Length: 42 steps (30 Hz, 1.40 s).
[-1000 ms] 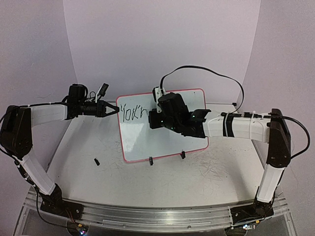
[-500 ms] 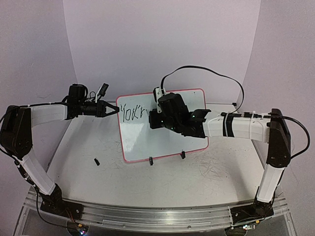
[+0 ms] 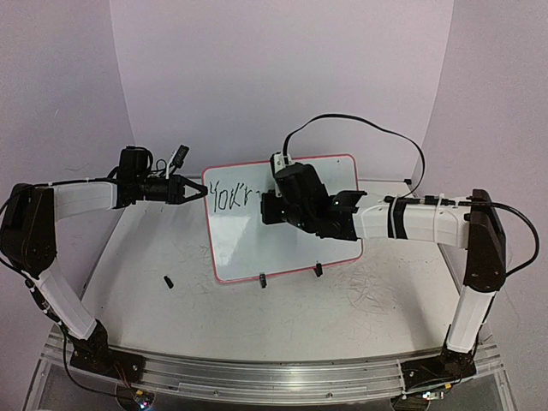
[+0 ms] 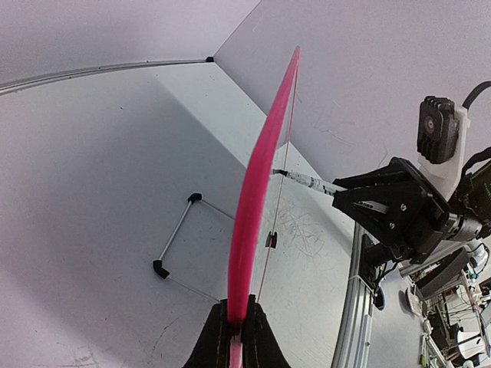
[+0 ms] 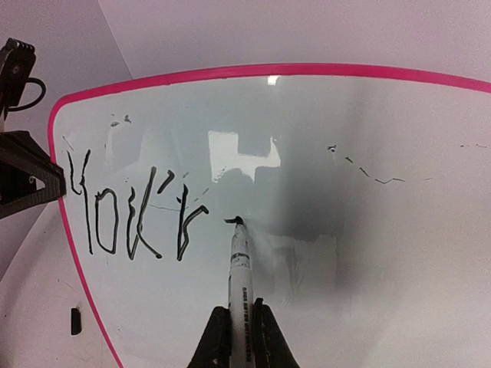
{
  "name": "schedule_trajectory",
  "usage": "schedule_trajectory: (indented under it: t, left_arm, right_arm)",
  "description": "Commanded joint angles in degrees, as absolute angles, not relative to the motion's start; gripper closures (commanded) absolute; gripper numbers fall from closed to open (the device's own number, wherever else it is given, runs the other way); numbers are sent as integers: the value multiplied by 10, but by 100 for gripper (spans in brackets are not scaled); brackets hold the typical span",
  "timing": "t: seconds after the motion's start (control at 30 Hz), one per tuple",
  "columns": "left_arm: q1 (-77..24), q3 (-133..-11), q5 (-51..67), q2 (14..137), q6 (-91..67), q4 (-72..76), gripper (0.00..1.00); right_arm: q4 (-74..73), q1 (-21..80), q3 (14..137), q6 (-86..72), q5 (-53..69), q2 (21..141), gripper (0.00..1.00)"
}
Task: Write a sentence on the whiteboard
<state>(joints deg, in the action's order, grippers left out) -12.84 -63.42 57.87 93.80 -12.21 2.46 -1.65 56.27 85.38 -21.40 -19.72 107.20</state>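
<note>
The whiteboard stands tilted mid-table on black clip feet, with a pink rim. Black marker text on it reads roughly "You'r", also visible in the top view. My left gripper is shut on the board's left rim; its jaws pinch the pink rim. My right gripper is shut on a white marker, whose tip touches the board just right of the "r", with a short fresh stroke there. In the top view the right gripper covers the board's upper middle.
A small black marker cap lies on the table left of the board. The board's wire stand rests behind it. Faint scribble marks stain the tabletop at the right. A black cable loops above the right arm.
The right gripper has shifted slightly right along the board with the marker, starting a stroke after the "r". The left gripper has not moved.
</note>
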Motion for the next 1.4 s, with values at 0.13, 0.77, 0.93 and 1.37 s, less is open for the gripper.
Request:
schedule_trajectory:
  t: [0.13, 0.77, 0.93, 1.37]
  left_arm:
    - [-138, -650, 592, 920, -121, 22, 100]
    - [-138, -652, 593, 921, -121, 22, 100]
    - [-138, -652, 593, 920, -121, 22, 100]
    - [-137, -652, 593, 918, -122, 22, 100]
  right_arm:
    - [-9, 554, 860, -223, -229, 1072, 100]
    - [16, 553, 890, -199, -203, 1101, 100]
    - [15, 554, 888, -202, -194, 1102, 100]
    - [4, 564, 856, -217, -191, 1089, 100]
